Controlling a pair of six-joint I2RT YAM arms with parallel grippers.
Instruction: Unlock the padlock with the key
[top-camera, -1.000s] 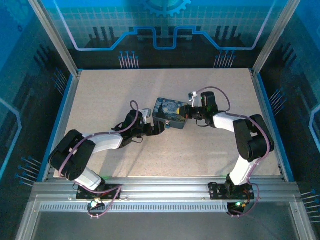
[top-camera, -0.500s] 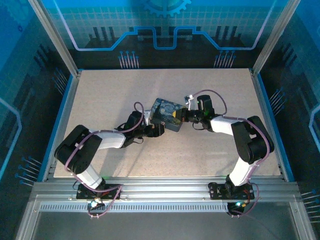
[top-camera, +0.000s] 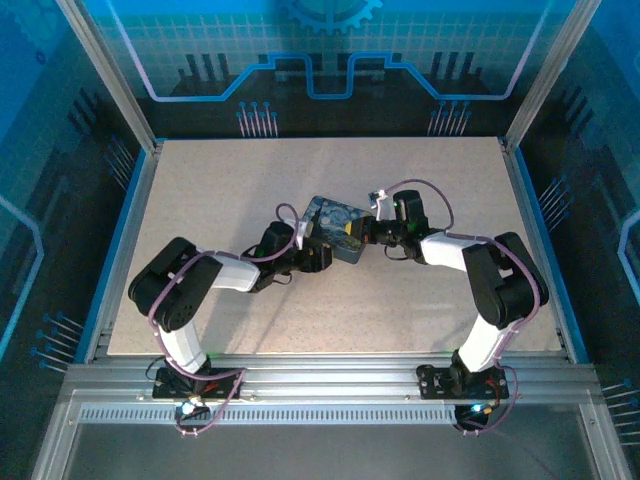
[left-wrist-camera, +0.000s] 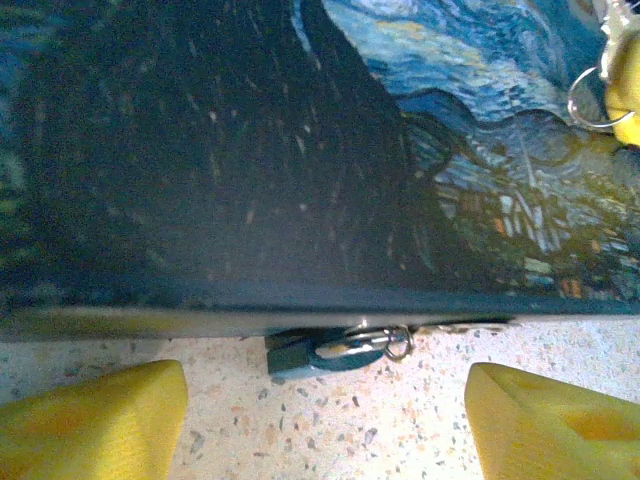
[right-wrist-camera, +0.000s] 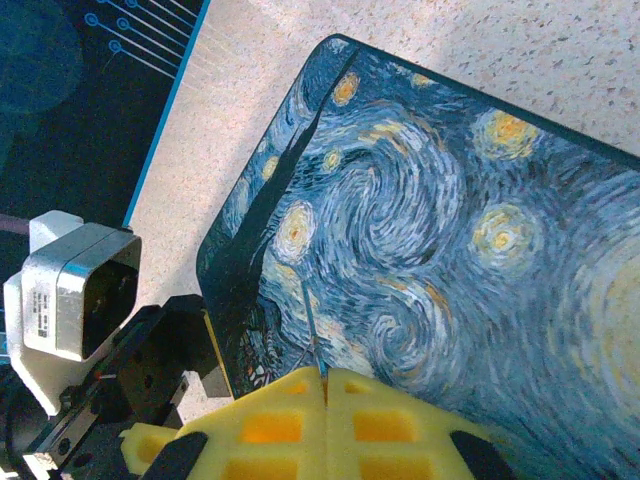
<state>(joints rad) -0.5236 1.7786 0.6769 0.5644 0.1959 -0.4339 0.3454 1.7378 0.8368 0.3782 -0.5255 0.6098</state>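
The padlock (left-wrist-camera: 322, 353), dark-bodied with a silvery shackle and a small ring, hangs at the latch on the front side of the blue swirl-painted tin (top-camera: 333, 225). In the left wrist view my left gripper (left-wrist-camera: 325, 405) is open, its yellow fingers (left-wrist-camera: 95, 420) spread either side of the padlock without touching it. My right gripper (right-wrist-camera: 325, 380) is shut on the key (right-wrist-camera: 309, 318), a thin grey sliver sticking out edge-on over the tin's lid (right-wrist-camera: 430, 230). From above, the left gripper (top-camera: 315, 258) and right gripper (top-camera: 356, 232) flank the tin.
The tin sits mid-table on the speckled tabletop (top-camera: 220, 190). The left wrist camera housing (right-wrist-camera: 78, 288) stands close beside the tin's near corner. A key ring (left-wrist-camera: 588, 97) hangs by the right finger at the lid's edge. Blue walls enclose the table.
The left arm has reached further right toward the tin. The right gripper has shifted left over the lid, and the tin has turned slightly.
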